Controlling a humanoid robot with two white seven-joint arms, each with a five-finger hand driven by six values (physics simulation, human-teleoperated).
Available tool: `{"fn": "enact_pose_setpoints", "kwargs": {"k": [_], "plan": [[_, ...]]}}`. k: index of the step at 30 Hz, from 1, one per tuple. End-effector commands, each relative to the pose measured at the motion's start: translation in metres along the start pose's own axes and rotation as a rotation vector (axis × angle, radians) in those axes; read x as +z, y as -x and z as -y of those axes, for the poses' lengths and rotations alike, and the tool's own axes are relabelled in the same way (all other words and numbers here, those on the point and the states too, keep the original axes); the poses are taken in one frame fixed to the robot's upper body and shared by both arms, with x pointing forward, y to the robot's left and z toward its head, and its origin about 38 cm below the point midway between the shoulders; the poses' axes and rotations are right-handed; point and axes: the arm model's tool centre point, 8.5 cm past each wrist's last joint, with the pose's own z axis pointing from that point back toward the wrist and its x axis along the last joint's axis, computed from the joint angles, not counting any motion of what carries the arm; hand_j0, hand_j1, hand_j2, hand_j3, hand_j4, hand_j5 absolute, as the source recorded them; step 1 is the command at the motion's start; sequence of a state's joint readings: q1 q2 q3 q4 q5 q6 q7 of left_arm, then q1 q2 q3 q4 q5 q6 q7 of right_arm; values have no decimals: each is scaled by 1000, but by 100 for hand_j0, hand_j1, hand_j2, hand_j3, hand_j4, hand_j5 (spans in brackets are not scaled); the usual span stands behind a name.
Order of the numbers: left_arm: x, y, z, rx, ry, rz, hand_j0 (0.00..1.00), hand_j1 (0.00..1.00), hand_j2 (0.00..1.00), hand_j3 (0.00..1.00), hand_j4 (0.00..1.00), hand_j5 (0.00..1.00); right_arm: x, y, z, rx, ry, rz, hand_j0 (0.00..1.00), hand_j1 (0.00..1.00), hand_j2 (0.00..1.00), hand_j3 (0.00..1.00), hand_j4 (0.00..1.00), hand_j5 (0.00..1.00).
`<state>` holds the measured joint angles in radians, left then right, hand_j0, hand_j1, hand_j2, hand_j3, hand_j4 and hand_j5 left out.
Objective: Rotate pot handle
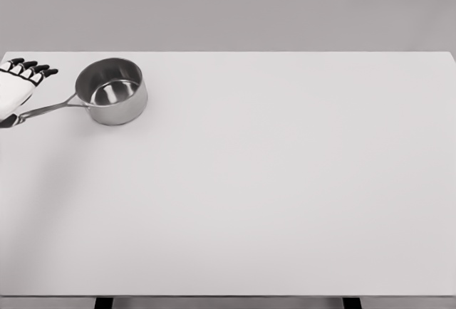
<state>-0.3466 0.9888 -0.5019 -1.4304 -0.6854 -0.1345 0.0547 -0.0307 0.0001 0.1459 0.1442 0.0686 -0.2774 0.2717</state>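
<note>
Steel pot (pixel 112 90) sits upright at the far left of the white table (pixel 271 181), no writing readable on it. Its long handle (pixel 48 108) points left and slightly toward me, its tip meeting the left robot hand (pixel 18 90), whose fingers (pixel 32 68) look extended rather than closed around it.

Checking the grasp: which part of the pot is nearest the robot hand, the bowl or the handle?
The handle: its thin bar runs from the pot bowl leftward to the left robot hand at the table edge.
</note>
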Motion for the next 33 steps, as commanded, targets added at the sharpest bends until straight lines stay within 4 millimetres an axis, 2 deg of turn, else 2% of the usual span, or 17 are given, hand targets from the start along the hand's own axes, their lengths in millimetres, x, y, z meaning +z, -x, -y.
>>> {"fn": "enact_pose_setpoints", "kwargs": {"k": [1, 17, 26, 33], "plan": [[-1, 0, 2, 0, 2, -3, 100, 100, 100, 100, 100, 100, 0, 0, 0, 0, 0, 0, 100, 100, 100, 100, 100, 100], [4, -5, 1, 7, 7, 59, 100, 100, 100, 100, 100, 100, 0, 0, 0, 0, -1, 0, 100, 100, 100, 100, 100, 100], [-5, -8, 15, 56, 15, 40, 100, 100, 100, 100, 100, 100, 0, 0, 0, 0, -1, 0, 100, 100, 100, 100, 100, 100], [-9, -8, 11, 58, -1, 40, 100, 100, 100, 100, 100, 100, 0, 0, 0, 0, 0, 0, 100, 100, 100, 100, 100, 100]]}}
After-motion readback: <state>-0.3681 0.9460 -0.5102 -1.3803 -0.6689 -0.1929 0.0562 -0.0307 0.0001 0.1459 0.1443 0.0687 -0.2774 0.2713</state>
